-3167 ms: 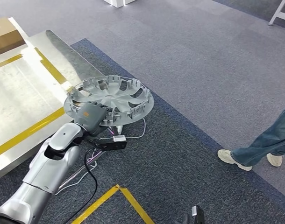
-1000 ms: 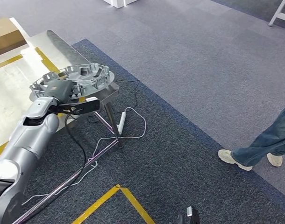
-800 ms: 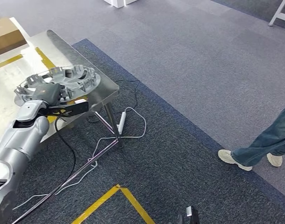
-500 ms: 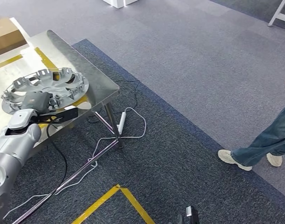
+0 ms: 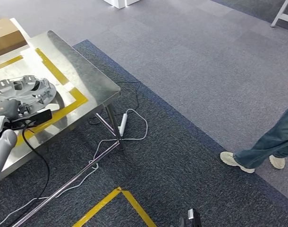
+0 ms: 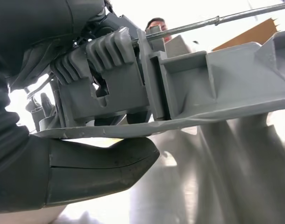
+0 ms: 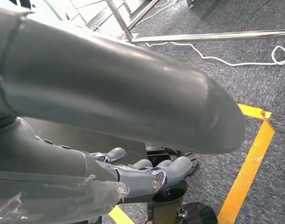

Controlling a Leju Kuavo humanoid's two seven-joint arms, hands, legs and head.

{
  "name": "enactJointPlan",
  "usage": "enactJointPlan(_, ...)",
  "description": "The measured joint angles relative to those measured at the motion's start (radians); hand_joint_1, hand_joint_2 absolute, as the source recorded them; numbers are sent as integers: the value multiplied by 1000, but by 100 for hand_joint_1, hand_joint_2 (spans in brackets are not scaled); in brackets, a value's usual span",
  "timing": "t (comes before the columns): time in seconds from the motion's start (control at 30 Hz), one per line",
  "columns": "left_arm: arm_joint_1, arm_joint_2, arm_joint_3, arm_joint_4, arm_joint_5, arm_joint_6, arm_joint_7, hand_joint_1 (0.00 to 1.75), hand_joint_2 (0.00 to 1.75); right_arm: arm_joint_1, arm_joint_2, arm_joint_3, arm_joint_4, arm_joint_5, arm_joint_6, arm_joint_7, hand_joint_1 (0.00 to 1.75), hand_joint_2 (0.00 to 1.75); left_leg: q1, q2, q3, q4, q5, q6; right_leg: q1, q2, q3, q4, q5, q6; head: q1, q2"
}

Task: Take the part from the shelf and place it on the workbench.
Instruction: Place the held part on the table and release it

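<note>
**Holding the wheel cover over the workbench**

Gripping the grey wheel cover (image 5: pixel 23 92) by its rim, the left hand (image 5: pixel 5 108) sits at the 9 o'clock edge of the head view, over the steel workbench (image 5: pixel 89 80). In the left wrist view the thumb (image 6: pixel 98 170) presses under the cover's thin lip while the darker fingers (image 6: pixel 39 49) clamp down on the ribbed clips on the other side: a pinch across the rim. Whether the cover rests on the bench top or hangs just above it, cannot tell.

Yellow tape lines (image 5: pixel 69 87) cross the bench surface beside the cover. A cardboard box (image 5: pixel 5 35) sits on the bench at 10 o'clock.

The right hand (image 7: pixel 144 175) hangs over the carpet, holding nothing, its fingers stretched out and slightly apart, thumb (image 7: pixel 134 93) extended above them.

A power strip (image 5: pixel 122 124) with white cable lies on the carpet by the bench leg. A person's legs in jeans (image 5: pixel 274 142) and pale shoes stand at 3 o'clock, well apart from the bench.
</note>
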Motion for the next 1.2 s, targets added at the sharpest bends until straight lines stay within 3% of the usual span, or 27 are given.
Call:
enactJointPlan(0.5,0,66,58,38,-26,3,9,175,175,0,0,16,0,0,3,-2,0,0,0,0,0,0,0,0,0,-1,0,0,0,0,0,0)
enactJointPlan(1.2,4,50,112,53,-54,24,-155,175,175,2,0,53,0,0,12,-13,0,0,0,0,0,0,1,0,0,-1,0,0,0,-1,0,0)
